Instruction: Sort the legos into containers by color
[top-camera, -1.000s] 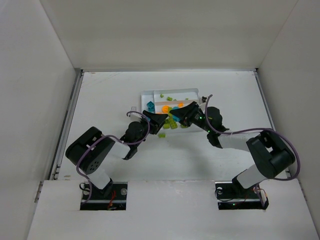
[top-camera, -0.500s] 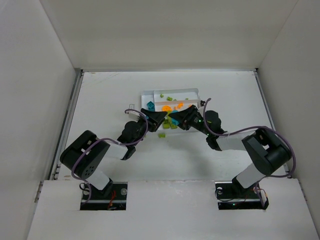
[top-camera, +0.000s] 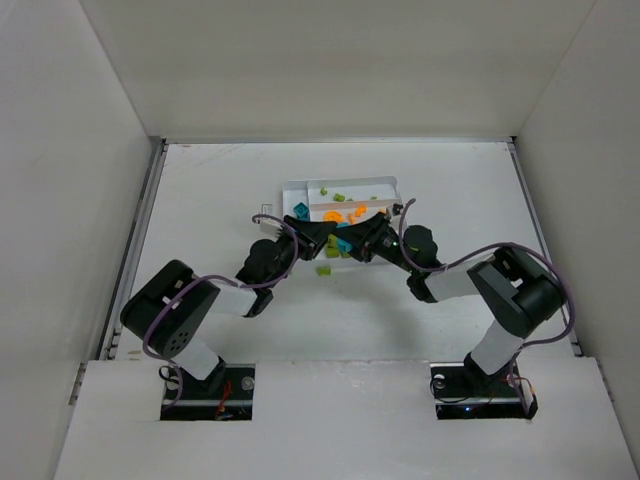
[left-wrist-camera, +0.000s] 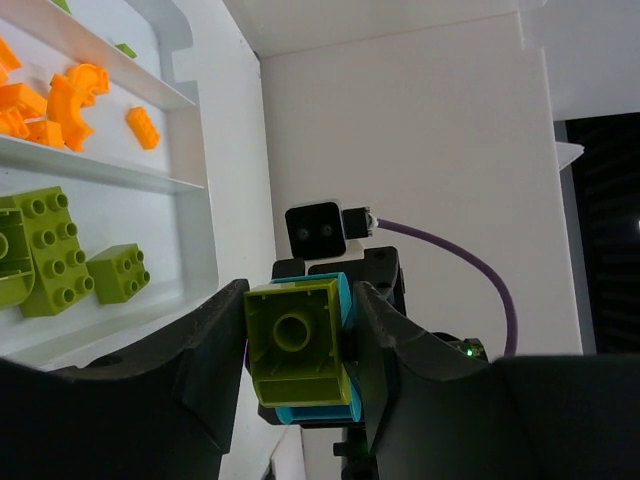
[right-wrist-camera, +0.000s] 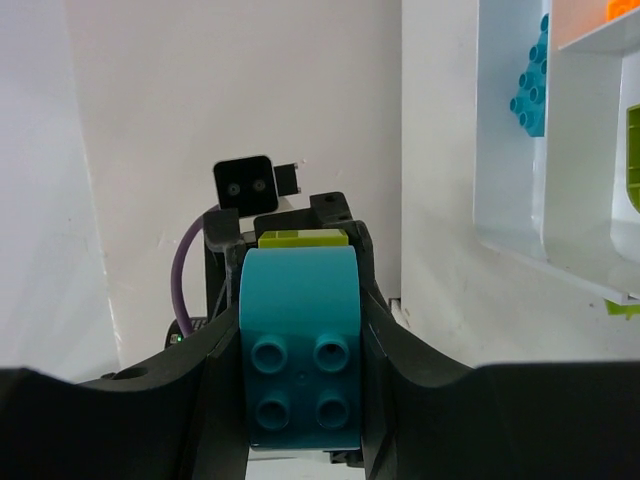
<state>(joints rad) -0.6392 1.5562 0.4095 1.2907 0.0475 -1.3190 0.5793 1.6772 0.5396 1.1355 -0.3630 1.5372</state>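
Note:
My left gripper (left-wrist-camera: 300, 345) and right gripper (right-wrist-camera: 300, 345) meet tip to tip above the white tray (top-camera: 300, 186). Between them is a lime green brick (left-wrist-camera: 295, 340) stuck to a teal-blue piece (right-wrist-camera: 300, 340). The left gripper (top-camera: 325, 238) is shut on the lime brick. The right gripper (top-camera: 357, 241) is shut on the teal piece. In the tray, orange legos (left-wrist-camera: 70, 95) lie in one compartment, lime bricks (left-wrist-camera: 50, 250) in the nearest one, and a teal lego (right-wrist-camera: 530, 90) at the tray's end. More lime legos (top-camera: 339, 197) lie in the far compartment.
One loose lime lego (top-camera: 323, 269) lies on the table just in front of the grippers. White walls enclose the table on three sides. Each arm's wrist camera faces the other, with the right arm's camera (left-wrist-camera: 318, 230) close behind the held pieces.
The two grippers have moved toward each other, the right one leftward, and now both grip the joined lime and teal pieces above the tray.

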